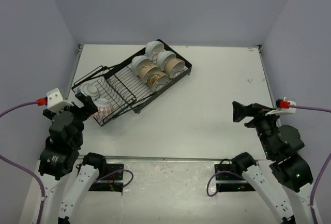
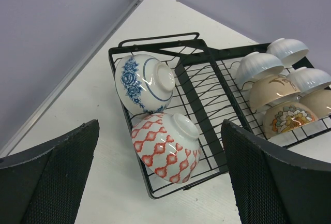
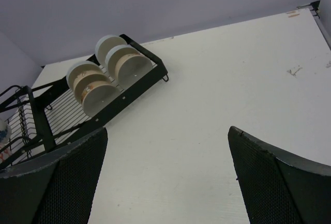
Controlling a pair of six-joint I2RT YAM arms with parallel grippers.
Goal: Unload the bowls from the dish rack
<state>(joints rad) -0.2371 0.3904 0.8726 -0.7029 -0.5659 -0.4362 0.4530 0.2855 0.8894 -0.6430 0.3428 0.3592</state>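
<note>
Fingers: both your left gripper point(image 2: 160, 131) and your right gripper point(image 3: 168, 131) are spread wide, pinching nothing | Rack: long black wire dish rack point(image 1: 121, 87) lies slantwise on your white table point(image 1: 217, 84), far left | Bowls: blue-flowered white ceramic bowl point(image 2: 145, 81) and red-lattice ceramic bowl point(image 2: 165, 149) lean in its near section; six white and tan bowls point(image 1: 155, 63) crowd the far end.

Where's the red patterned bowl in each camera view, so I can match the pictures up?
Top external: the red-patterned bowl sits at the near-left end of the dish rack.
Left wrist: centre of the frame, just below the blue-flowered bowl.
Right wrist: only a sliver of a bowl shows at the far left edge; I cannot tell whether it is this one.
Shared landmark: the black dish rack, in all three views.
</note>
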